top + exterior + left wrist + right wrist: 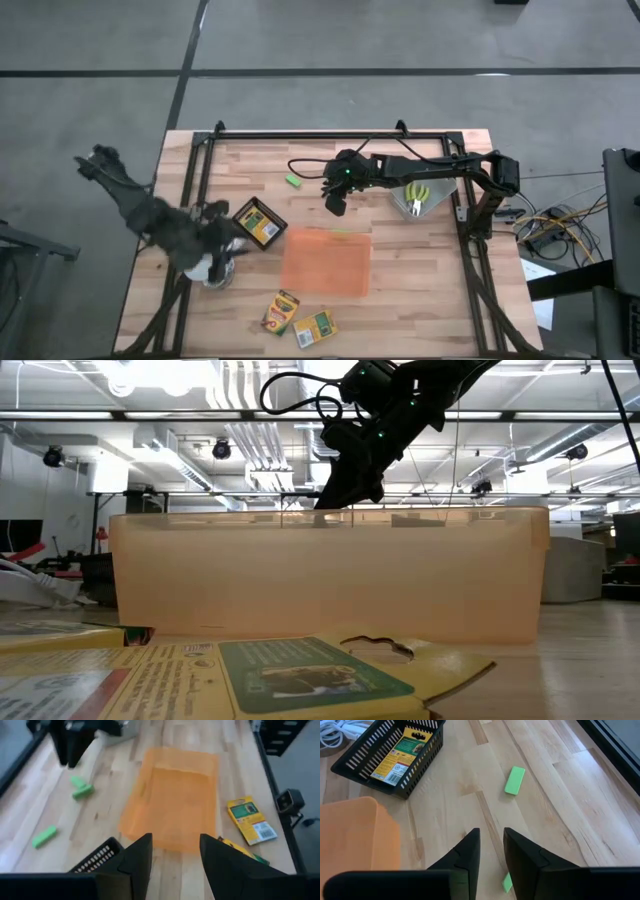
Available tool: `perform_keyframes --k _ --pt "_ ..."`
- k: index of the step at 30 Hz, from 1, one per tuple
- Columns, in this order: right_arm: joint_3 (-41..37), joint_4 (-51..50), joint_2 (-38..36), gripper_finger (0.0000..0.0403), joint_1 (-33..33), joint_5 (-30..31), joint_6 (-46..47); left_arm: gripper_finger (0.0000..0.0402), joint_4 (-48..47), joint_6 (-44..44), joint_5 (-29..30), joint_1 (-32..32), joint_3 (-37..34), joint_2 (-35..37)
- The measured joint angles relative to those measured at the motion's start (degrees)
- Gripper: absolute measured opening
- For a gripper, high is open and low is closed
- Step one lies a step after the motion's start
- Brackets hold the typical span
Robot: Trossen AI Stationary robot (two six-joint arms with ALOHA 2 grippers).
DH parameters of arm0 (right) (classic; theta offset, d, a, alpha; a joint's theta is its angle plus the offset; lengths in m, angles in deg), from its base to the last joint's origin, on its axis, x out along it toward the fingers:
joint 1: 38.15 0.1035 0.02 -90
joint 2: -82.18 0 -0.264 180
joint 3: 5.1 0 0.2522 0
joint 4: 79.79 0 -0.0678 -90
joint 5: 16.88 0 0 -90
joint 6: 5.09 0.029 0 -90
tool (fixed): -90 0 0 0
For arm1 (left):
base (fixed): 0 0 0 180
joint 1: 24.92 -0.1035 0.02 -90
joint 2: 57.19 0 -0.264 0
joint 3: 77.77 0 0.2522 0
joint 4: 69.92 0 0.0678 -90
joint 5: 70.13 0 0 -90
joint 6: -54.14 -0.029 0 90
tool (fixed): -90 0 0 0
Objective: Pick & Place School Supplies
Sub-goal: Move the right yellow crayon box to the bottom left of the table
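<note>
My left gripper [175, 852] stands open and empty above the table's left part, beside a black basket [258, 222] that holds a crayon box [402, 752]. It faces the orange tray [175, 800]. My right gripper [492, 840] hovers past the tray's far edge with a narrow gap between its fingers and nothing in it. A green block [514, 780] lies flat ahead of it, and another [507, 882] lies on the wood below its fingers. Two crayon boxes [281, 312] [315, 327] lie near the front edge. Yellow-handled pliers [417, 195] lie at the far right.
A coiled white cable [215, 270] with its plug sits under the left arm. The orange tray [325, 260] takes up the table's middle. A black frame rail [330, 133] runs along the far edge and both sides. Bare wood shows at the near right.
</note>
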Motion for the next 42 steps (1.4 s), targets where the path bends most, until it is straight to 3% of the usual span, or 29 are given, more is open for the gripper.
perform_keyframes --k 5,11,20,28,31,37,42 --pt "0.0 0.0 0.0 0.0077 0.01 -0.01 0.0 0.017 0.03 1.26 3.37 7.12 -0.02 -1.8" --pt "0.0 0.0 0.0 0.0068 0.01 -0.01 0.0 0.017 2.21 5.71 4.02 7.2 -0.02 -3.09" --pt "0.0 0.02 0.0 0.0079 0.01 -0.01 0.0 0.017 10.55 -0.71 4.82 7.18 -0.02 -8.1" --pt "0.0 0.0 0.0 0.0086 0.01 -0.01 0.0 0.017 18.53 1.73 4.85 6.72 -0.04 -14.92" --pt "0.0 0.0 0.0 0.0085 0.01 -0.01 0.0 0.017 20.37 5.79 6.38 6.15 -0.02 -17.32" --pt "0.0 -0.01 0.0 0.0075 0.01 -0.01 0.0 0.017 19.61 28.47 10.32 5.2 -0.02 -19.8" --pt "0.0 0.0 0.0 0.0068 -0.01 -0.01 0.0 0.017 20.51 31.62 9.65 5.21 -0.02 -20.96"
